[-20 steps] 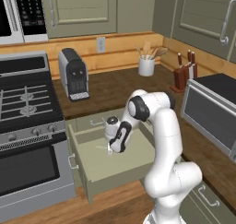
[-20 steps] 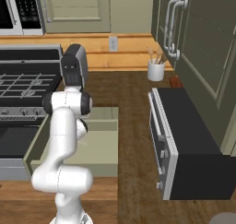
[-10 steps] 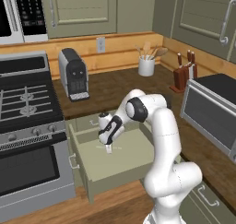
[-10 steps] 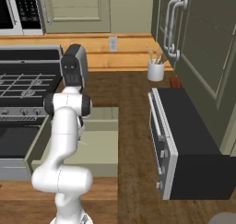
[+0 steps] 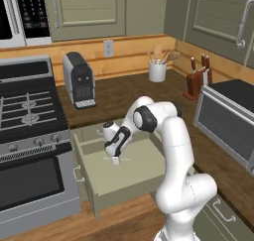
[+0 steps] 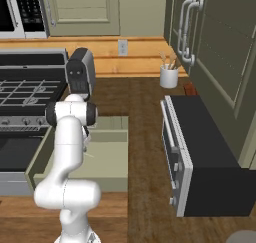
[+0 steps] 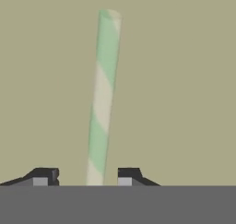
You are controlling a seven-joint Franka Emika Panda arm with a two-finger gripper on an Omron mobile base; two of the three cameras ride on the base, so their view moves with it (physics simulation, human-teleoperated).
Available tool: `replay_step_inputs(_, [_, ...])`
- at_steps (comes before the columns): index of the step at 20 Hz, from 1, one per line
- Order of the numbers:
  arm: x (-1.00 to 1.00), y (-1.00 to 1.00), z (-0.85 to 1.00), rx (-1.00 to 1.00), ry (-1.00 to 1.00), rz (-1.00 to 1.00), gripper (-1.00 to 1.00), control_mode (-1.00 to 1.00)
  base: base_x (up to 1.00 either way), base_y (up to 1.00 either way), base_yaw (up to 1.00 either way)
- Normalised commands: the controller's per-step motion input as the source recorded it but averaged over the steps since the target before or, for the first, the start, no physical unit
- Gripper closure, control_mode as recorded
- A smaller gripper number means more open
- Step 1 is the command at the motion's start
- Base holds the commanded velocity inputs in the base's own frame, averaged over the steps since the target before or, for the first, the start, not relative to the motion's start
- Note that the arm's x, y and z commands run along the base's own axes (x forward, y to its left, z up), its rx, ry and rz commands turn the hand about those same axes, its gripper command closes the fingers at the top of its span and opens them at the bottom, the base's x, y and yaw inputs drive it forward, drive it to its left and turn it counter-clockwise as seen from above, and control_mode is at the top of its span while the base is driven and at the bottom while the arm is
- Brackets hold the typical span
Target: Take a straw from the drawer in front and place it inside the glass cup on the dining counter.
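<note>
The straw (image 5: 115,159) lies flat on the pale green floor of the open drawer (image 5: 130,178), just left of its middle, seen from the left base camera. The white arm bends down from the near right and reaches into the drawer, and the gripper (image 5: 115,160) sits right over the straw, low against the drawer floor. A second ago the hand was further right in the drawer; it has since swung left and come down onto the straw. Behind the drawer, on the dark worktop, stand a coffee machine (image 5: 79,86) to the left and a utensil pot (image 5: 158,71) further right, with a stove (image 5: 27,111) at far left.

From the right base camera, the arm's upright link stands in front of the drawer (image 6: 107,162) and hides the hand. A thin pale sliver beside the arm may be the straw; it is too small to be sure. A dark oven-like appliance (image 6: 200,162) sits to the right.

In the hand camera, the straw (image 7: 103,98) shows green and whitish stripes and runs away from the gripper (image 7: 86,176) between the two dark fingertips (image 7: 44,174). The jaws stand a little apart either side of it, with a gap on both sides, so they look partway through closing and not yet clamped. I judge the grasp is not yet made, and more lining up low at the straw comes next.
</note>
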Motion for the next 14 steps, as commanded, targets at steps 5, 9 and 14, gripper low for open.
replay_step_inputs(5, [-0.05, 0.00, -0.35, 0.00, -0.25, 0.01, 1.00, -1.00, 0.00, 0.00, 0.00])
replay_step_inputs(9, [0.07, 0.00, -0.31, 0.03, -0.05, 0.00, 1.00, -1.00, 0.00, 0.00, 0.00])
replay_step_inputs(14, [0.32, 0.00, -0.36, 0.02, 0.11, 0.01, 1.00, -1.00, 0.00, 0.00, 0.00])
